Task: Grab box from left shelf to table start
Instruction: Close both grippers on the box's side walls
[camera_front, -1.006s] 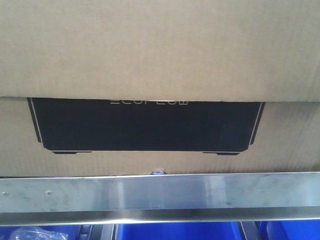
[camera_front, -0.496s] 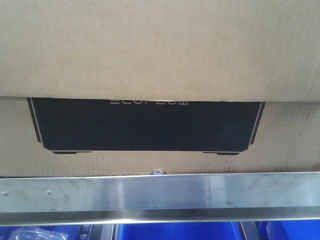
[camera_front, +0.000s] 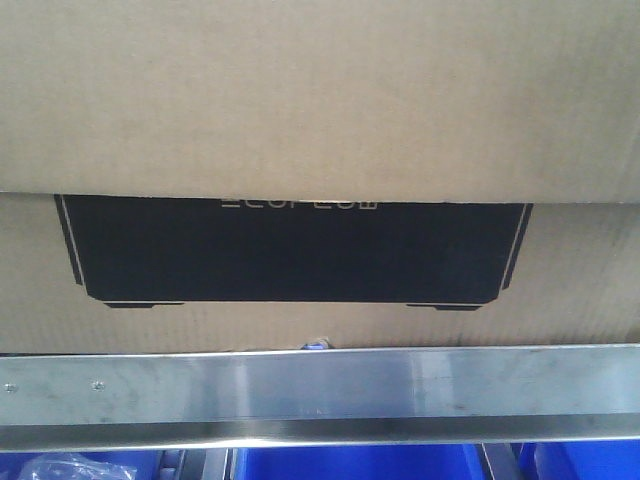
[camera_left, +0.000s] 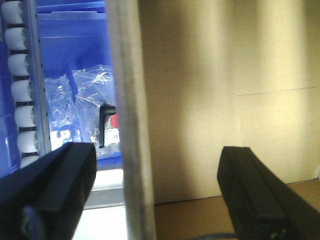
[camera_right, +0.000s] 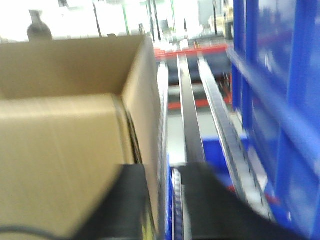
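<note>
Box (camera_front: 320, 100) lies lengthwise along the front edge of the left shelf (camera_front: 320, 390). Left gripper (camera_left: 157, 160) is spread wide and empty, box wall straight ahead. Right gripper (camera_right: 165, 200) (blurred view): box at its left, opening I cannot tell.

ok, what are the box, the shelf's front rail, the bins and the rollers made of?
Box: corrugated cardboard, matte brown, with fine flute lines showing and a black printed panel.
Front rail: metal, likely brushed steel, with a streaky sheen and screws.
Bins: glossy blue, probably plastic.
Rollers: smooth white, probably plastic, but too blurred to be sure.
</note>
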